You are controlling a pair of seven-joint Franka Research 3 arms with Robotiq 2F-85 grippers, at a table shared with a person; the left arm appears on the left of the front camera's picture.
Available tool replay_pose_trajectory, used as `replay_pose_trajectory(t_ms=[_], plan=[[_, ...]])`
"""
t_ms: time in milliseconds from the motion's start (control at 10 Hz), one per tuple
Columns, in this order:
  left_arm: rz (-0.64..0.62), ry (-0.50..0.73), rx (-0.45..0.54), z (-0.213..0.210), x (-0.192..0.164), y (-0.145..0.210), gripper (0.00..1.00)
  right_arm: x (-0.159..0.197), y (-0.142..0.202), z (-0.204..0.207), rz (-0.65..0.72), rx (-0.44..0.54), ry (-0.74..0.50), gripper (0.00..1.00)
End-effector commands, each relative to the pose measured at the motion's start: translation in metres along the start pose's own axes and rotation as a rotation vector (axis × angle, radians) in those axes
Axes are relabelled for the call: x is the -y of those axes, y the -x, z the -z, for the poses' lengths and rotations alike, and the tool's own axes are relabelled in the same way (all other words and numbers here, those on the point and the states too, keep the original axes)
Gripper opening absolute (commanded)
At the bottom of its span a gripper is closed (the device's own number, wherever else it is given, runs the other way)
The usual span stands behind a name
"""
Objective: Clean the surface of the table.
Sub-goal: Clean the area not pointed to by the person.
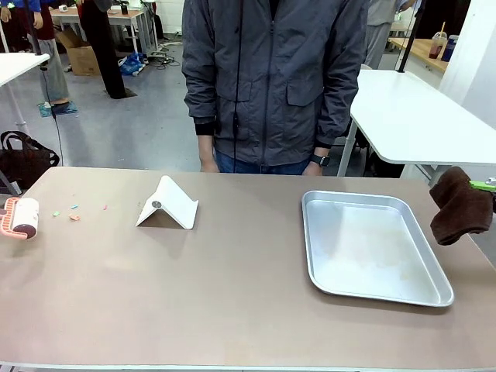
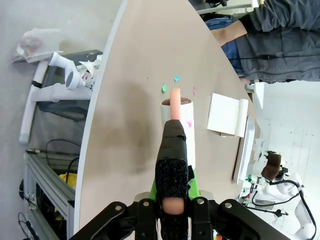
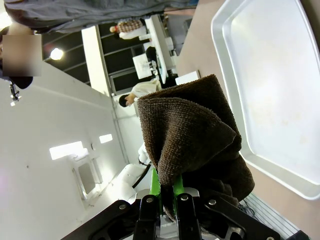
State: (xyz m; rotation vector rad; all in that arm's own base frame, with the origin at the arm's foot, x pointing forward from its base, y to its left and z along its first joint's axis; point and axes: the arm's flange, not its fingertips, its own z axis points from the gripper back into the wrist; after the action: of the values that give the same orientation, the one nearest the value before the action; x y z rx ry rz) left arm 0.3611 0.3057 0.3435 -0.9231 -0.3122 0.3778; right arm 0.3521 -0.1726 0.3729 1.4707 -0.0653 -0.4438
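Far left of the tray [image 1: 377, 291], my left claw [image 2: 174, 207] pinches the one roller [image 1: 23, 217] by its handle, drum beside the four paper scraps [image 1: 74, 218] it should lift, I judge. One white stand [image 1: 167, 203] sits nearer the tray. The brown counter [image 1: 232, 310] lies under everything. Just right of the tray, my right claw [image 3: 167, 192] clamps one brown cloth [image 1: 461, 208], aloft, ready for wiping, I'd guess.

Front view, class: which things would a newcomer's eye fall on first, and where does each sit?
The silver tray lies empty on the right half of the table, and a brown cloth hangs from the right gripper beside it. At the left edge the left gripper holds a lint roller near small coloured scraps; a white folded stand sits left of centre.
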Motion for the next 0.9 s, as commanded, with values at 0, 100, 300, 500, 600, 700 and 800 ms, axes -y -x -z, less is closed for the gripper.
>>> replay_pose_trajectory(t_ms=[0, 100, 300, 500, 600, 700, 800], plan=[[-0.067, -0.027, 0.002, 0.008, 0.003, -0.002, 0.18, -0.004, 0.0, 0.0, -0.008, -0.001, 0.001, 0.11], [-0.09, -0.033, -0.005, 0.012, 0.001, -0.005, 0.18, -0.004, 0.0, 0.0, -0.008, -0.001, 0.001, 0.11], [-0.115, -0.038, 0.025, 0.022, -0.002, -0.014, 0.18, -0.004, 0.0, 0.0, -0.008, -0.001, 0.001, 0.11], [-0.121, -0.046, 0.055, 0.028, -0.004, -0.017, 0.18, -0.004, 0.0, 0.0, -0.008, -0.001, 0.001, 0.11], [-0.122, -0.05, 0.058, 0.03, -0.004, -0.017, 0.18, -0.004, 0.0, 0.0, -0.008, -0.001, 0.001, 0.11], [-0.119, -0.064, 0.07, 0.035, -0.004, -0.016, 0.18, -0.004, 0.0, 0.0, -0.008, -0.001, 0.001, 0.11], [-0.109, -0.071, 0.052, 0.039, -0.004, -0.016, 0.18, -0.004, 0.0, 0.0, -0.008, -0.001, 0.001, 0.11]])
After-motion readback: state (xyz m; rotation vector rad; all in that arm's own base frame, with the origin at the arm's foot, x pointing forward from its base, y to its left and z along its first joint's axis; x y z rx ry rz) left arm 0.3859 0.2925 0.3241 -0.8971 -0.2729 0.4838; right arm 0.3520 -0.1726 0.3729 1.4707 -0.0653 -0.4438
